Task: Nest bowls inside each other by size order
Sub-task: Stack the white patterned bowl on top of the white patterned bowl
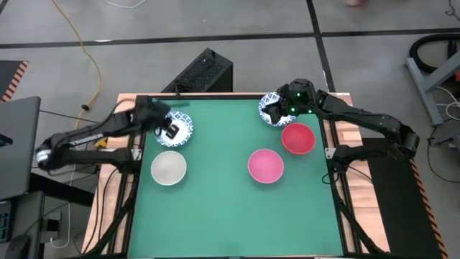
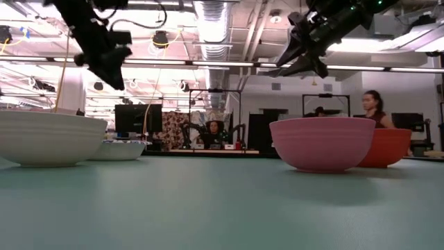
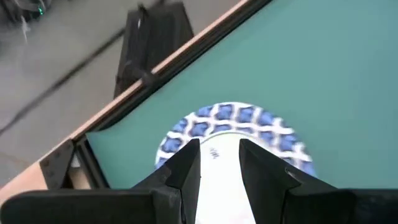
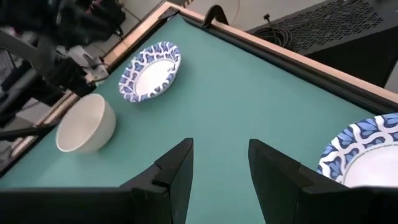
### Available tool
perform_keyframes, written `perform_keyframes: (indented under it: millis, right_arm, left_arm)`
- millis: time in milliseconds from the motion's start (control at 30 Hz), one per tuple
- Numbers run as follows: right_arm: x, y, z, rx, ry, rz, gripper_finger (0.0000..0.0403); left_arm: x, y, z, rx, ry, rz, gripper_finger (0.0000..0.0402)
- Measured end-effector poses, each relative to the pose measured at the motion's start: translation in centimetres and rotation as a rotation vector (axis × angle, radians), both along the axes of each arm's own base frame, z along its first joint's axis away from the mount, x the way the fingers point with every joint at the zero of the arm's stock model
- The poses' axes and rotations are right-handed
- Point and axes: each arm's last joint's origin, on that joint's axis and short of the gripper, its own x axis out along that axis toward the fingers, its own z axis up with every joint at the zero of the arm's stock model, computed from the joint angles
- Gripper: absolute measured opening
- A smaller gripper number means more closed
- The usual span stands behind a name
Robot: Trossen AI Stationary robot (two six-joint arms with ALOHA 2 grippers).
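A white bowl with a blue patterned rim (image 1: pixel 176 131) stands at the far left of the green table, and another (image 1: pixel 272 109) at the far right. A plain off-white bowl (image 1: pixel 169 167), a pink bowl (image 1: pixel 266 165) and a red bowl (image 1: pixel 298 138) stand apart on their bases. My left gripper (image 3: pixel 219 149) is open and hangs above the left blue-rimmed bowl (image 3: pixel 233 127). My right gripper (image 4: pixel 221 149) is open in the air beside the right blue-rimmed bowl (image 4: pixel 367 155). In the low view both grippers (image 2: pixel 104 59) (image 2: pixel 305 52) are well above the table.
A black box (image 1: pixel 201 72) stands behind the table's far edge. The wooden table border (image 1: pixel 215 95) runs along the far side. The green mat's near half (image 1: pixel 230 223) holds no objects. People sit in the room beyond (image 2: pixel 371 104).
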Motion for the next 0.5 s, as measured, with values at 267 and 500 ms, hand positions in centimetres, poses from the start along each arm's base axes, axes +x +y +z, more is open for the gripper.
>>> perform_keyframes:
  millis: [267,500]
  right_arm:
    - [0.2,0.6,-0.3,-0.035,0.048,0.005,0.0175]
    - [0.3,0.9,-0.3,-0.056,0.056,0.031,0.0175]
  left_arm:
    - [-3.1,7.2,-2.2,-0.29,-0.044,0.059,0.0102]
    - [-3.8,10.3,-5.4,-0.41,0.069,0.104,0.0105]
